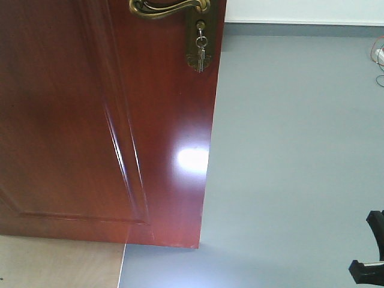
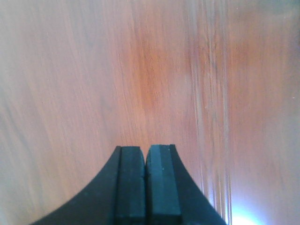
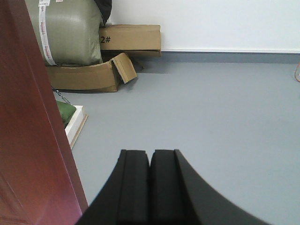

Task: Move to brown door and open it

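Observation:
The brown door [image 1: 90,120] fills the left of the front view, swung partly open, its free edge running down the middle. A brass lever handle [image 1: 168,7] sits at the top, with keys [image 1: 200,54] hanging in the lock below it. My left gripper [image 2: 146,149] is shut and empty, very close to the door's wood face [image 2: 140,70]. My right gripper [image 3: 150,152] is shut and empty, past the door's edge [image 3: 33,140], facing grey floor. A black part of the right arm [image 1: 369,258] shows at the front view's lower right.
Grey floor [image 1: 288,150] lies beyond the door, with a white wall [image 3: 211,23] behind. Cardboard boxes [image 3: 126,40] and a green sack [image 3: 65,30] stand at the far left by the wall. A white-edged tray [image 3: 75,122] lies near the door. Cables [image 1: 378,54] lie at the far right.

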Available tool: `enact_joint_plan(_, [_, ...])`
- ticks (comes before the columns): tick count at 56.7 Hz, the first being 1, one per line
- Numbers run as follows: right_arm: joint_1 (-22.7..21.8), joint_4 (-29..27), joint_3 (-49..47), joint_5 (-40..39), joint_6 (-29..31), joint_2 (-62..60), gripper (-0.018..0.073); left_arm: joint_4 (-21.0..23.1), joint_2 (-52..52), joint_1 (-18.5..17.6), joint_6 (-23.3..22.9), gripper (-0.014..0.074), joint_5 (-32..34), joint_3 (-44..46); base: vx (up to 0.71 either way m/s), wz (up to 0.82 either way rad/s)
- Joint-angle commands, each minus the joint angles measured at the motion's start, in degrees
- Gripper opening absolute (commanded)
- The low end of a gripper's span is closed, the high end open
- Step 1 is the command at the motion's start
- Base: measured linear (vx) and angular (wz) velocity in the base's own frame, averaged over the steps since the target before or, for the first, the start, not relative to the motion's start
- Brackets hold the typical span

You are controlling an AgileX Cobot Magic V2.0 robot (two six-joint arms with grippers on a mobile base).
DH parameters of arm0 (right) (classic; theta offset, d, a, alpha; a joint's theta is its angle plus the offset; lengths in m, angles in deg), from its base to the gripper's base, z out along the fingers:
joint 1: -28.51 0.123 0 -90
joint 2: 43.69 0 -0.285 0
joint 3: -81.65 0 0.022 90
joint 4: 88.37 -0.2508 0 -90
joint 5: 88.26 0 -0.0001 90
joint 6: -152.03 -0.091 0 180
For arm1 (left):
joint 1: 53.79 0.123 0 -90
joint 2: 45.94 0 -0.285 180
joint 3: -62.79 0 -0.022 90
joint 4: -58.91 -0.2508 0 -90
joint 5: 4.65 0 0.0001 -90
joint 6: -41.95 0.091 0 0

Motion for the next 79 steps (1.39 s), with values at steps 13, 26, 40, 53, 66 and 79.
enact_joint_plan(13, [0.0, 0.2, 0.2, -4.4, 0.4, -0.3, 0.0, 0.6, -0.7, 0.1, 0.0, 0.0036, 4.4, 1.2, 0.0, 0.0])
enact_joint_plan(26, [0.0, 0.2, 0.2, -4.4, 0.4, -0.3, 0.0, 0.6, -0.7, 0.1, 0.0, 0.0036, 4.4, 1.2, 0.0, 0.0])
enact_joint_plan(40, [0.0, 0.2, 0.2, -4.4, 0.4, -0.3, 0.0, 0.6, -0.7, 0.1, 0.0, 0.0036, 4.4, 1.2, 0.0, 0.0])
enact_joint_plan(53, [0.0, 0.2, 0.2, -4.4, 0.4, -0.3, 0.0, 0.6, -0.7, 0.1, 0.0, 0.0036, 4.4, 1.2, 0.0, 0.0])
enact_joint_plan(66, [0.0, 0.2, 0.2, -4.4, 0.4, -0.3, 0.0, 0.6, -0.7, 0.1, 0.0, 0.0036, 4.4, 1.2, 0.0, 0.0])
enact_joint_plan(79, [0.0, 0.2, 0.2, -4.4, 0.4, -0.3, 0.0, 0.6, -0.7, 0.1, 0.0, 0.0036, 4.4, 1.2, 0.0, 0.0])
